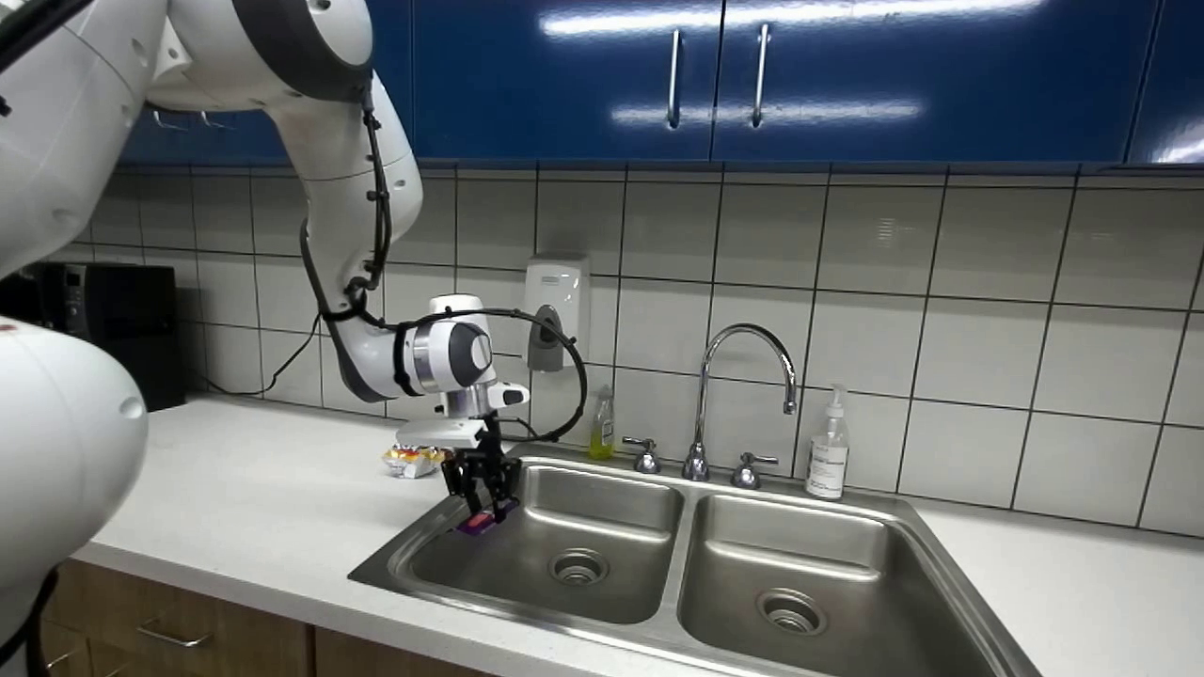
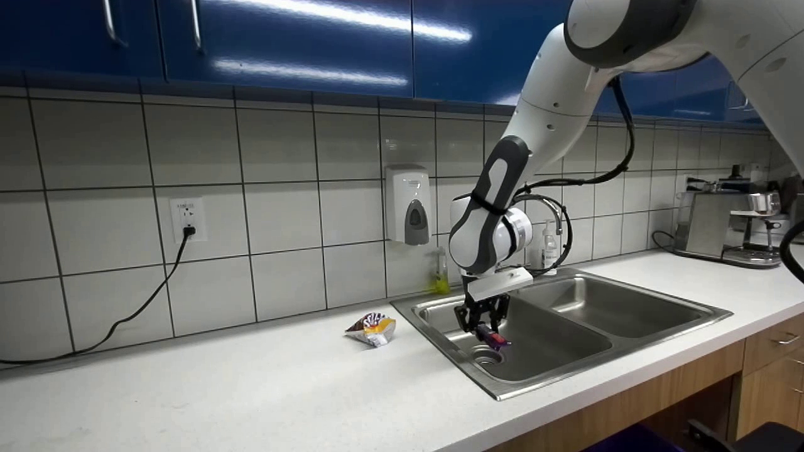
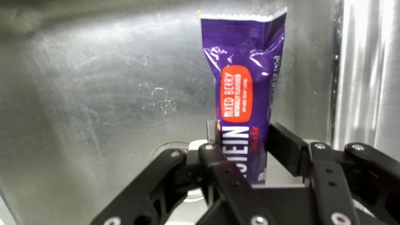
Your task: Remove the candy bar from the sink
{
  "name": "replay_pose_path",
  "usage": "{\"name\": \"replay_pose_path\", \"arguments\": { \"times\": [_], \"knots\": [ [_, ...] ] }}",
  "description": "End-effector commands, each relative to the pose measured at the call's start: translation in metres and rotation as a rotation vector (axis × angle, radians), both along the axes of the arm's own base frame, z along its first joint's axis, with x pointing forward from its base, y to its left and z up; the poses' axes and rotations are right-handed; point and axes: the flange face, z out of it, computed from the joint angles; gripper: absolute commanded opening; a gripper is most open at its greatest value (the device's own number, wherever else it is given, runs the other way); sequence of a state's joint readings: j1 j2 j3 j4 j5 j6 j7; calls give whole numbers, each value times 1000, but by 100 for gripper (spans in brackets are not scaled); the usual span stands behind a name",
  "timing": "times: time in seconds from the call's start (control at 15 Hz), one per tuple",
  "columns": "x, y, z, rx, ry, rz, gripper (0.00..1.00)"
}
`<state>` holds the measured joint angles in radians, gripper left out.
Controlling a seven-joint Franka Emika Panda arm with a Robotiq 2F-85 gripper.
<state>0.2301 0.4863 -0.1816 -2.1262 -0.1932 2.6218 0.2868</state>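
The candy bar [image 3: 243, 56] is a purple wrapped bar with a red patch and white lettering. In the wrist view my gripper [image 3: 242, 136] has one finger on each side of it, both touching the wrapper, and is shut on it. The bar's lower end is hidden behind the gripper. In both exterior views the candy bar [image 1: 475, 524] [image 2: 494, 339] hangs from the gripper [image 1: 484, 503] [image 2: 485, 325]. It appears raised over one basin of the double steel sink [image 1: 685, 555] [image 2: 461, 367], near that basin's side edge.
A crumpled orange-white wrapper [image 1: 411, 461] [image 2: 372, 329] lies on the white counter [image 1: 273, 498] beside the sink. The chrome faucet [image 1: 701, 404], a yellow soap bottle [image 1: 602, 428] and a white pump bottle [image 1: 829, 456] stand at the sink's back. A soap dispenser [image 2: 408, 204] hangs on the wall.
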Motion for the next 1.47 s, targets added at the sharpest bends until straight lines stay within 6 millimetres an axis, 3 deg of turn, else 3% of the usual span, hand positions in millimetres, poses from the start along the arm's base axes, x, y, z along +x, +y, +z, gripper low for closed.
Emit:
{"name": "replay_pose_path", "arguments": {
  "times": [0.0, 0.47, 0.93, 1.4],
  "knots": [
    [-25, 16, 26, 9, -1, 105, 19],
    [-52, 73, 36, 37, 10, 349, 19],
    [-63, 131, 31, 84, -7, 547, 19],
    [-76, 168, 19, 135, 4, 679, 19]
  ]
}}
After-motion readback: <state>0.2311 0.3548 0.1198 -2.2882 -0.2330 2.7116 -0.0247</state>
